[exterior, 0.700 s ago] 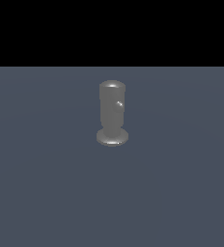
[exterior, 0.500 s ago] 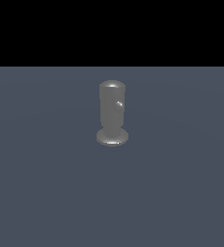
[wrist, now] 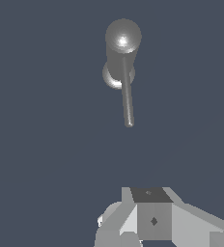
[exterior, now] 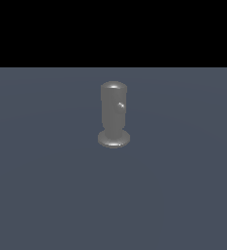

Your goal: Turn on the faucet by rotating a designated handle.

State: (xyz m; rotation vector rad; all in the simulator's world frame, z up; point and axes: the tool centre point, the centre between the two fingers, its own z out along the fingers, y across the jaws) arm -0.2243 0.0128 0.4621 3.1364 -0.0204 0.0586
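Faucet (exterior: pixel 114 117) stands upright mid-frame in the exterior view, on flat grey floor (exterior: pixel 47 195). Handle (wrist: pixel 127 91) sticks out sideways from its upper body, free and untouched. Gripper (wrist: pixel 147 226) sits well apart from it; can't tell whether jaws are released or clenched.

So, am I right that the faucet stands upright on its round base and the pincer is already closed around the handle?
Not quite. The faucet does stand upright on its round base, but the pincer is not on the handle. The wrist view shows bare floor between them, and the exterior view shows nothing touching the faucet.
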